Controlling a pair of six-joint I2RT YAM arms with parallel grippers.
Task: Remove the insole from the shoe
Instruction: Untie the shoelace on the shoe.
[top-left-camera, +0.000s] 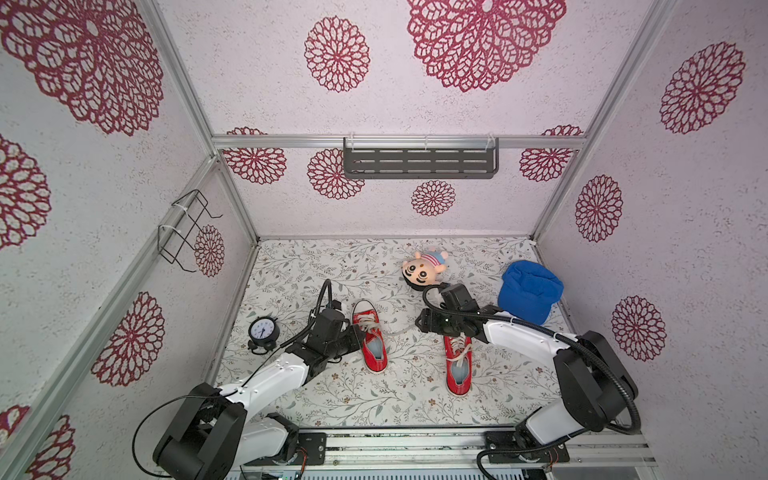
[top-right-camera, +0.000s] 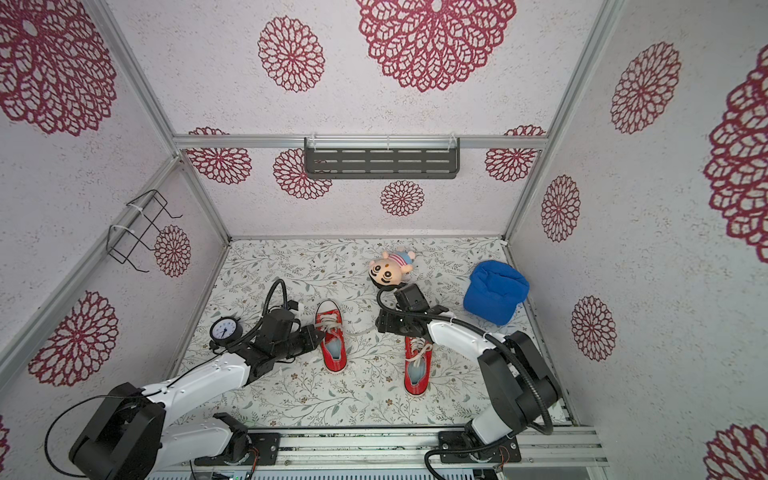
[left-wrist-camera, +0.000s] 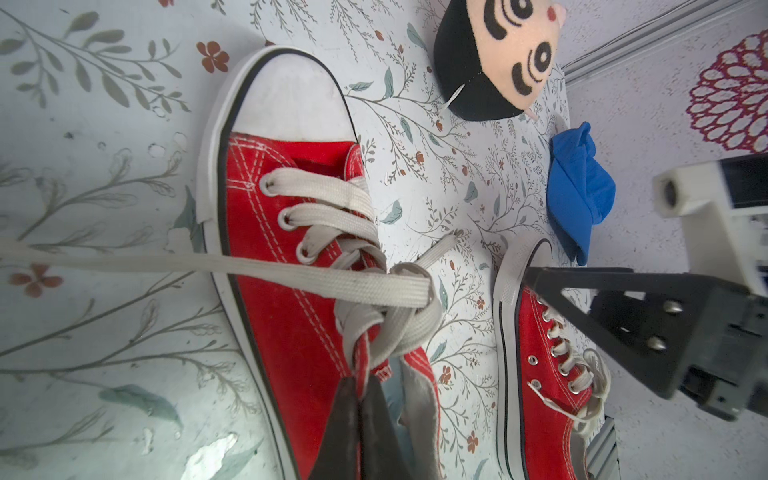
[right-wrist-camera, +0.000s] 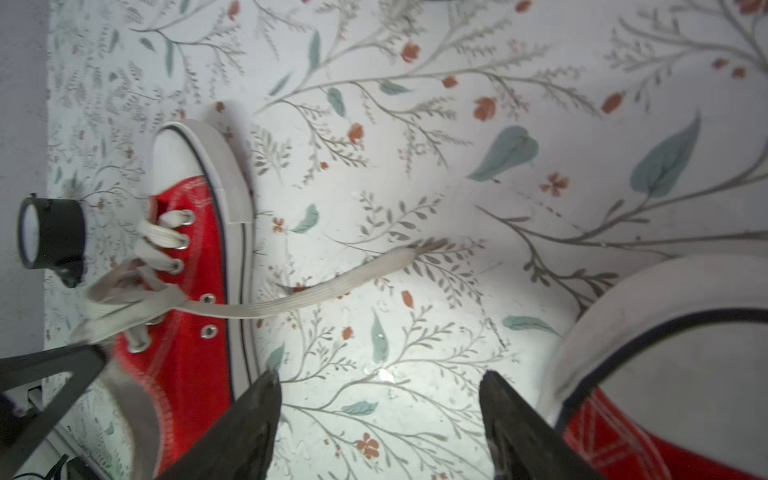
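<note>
Two red canvas shoes lie side by side on the floral table. The left shoe (top-left-camera: 371, 338) (left-wrist-camera: 291, 257) has a pale blue insole (top-left-camera: 375, 348) (left-wrist-camera: 390, 397) showing in its opening. My left gripper (top-left-camera: 356, 332) (left-wrist-camera: 360, 381) is shut on the red edge of this shoe's upper beside the tongue. A loose white lace (top-left-camera: 400, 331) (right-wrist-camera: 332, 291) trails from it toward my right gripper (top-left-camera: 420, 322) (right-wrist-camera: 378, 376). That gripper is open and empty, over bare table between the shoes, by the toe of the right shoe (top-left-camera: 458, 370) (right-wrist-camera: 665, 361).
A black alarm clock (top-left-camera: 262, 330) stands left of my left arm. A plush doll head (top-left-camera: 422, 270) and a blue cap (top-left-camera: 530, 296) lie behind the right arm. A grey shelf (top-left-camera: 419, 162) hangs on the back wall, a wire rack (top-left-camera: 187, 232) on the left wall.
</note>
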